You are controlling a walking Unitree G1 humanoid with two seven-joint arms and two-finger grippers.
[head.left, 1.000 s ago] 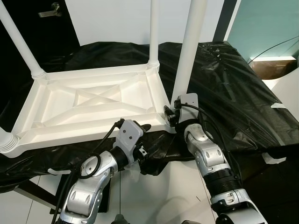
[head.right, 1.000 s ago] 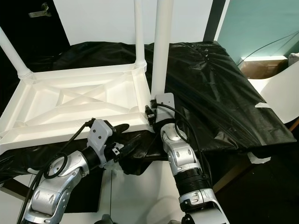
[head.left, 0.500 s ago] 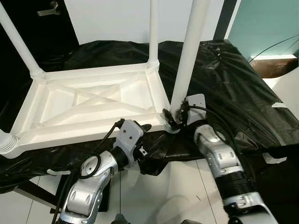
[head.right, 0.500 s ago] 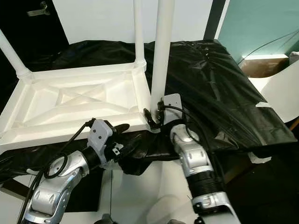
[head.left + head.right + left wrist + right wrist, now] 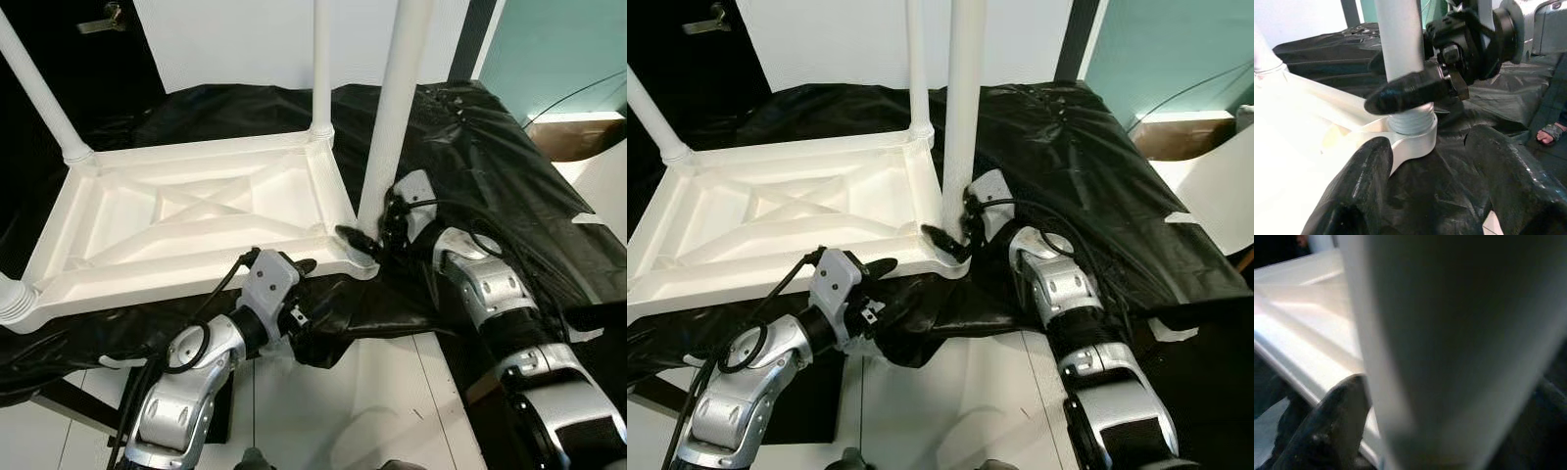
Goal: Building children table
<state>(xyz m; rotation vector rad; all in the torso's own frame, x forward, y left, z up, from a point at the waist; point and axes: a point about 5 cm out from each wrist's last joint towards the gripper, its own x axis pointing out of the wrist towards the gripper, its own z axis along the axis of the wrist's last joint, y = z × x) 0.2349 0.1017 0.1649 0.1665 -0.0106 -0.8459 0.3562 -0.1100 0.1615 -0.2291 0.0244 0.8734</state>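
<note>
Both end effectors at tabletop [image 5: 196, 220] edge

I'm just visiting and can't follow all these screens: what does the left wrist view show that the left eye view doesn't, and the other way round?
Left wrist view: a close look at the screw thread at the foot of the near table leg, sitting in its corner socket, with the right gripper closed around it.

Left eye view: the whole upturned white tabletop, three more legs standing at its other corners, and the left gripper open below the near edge.

Both: the near leg, the right gripper on it, and the black plastic sheet.
</note>
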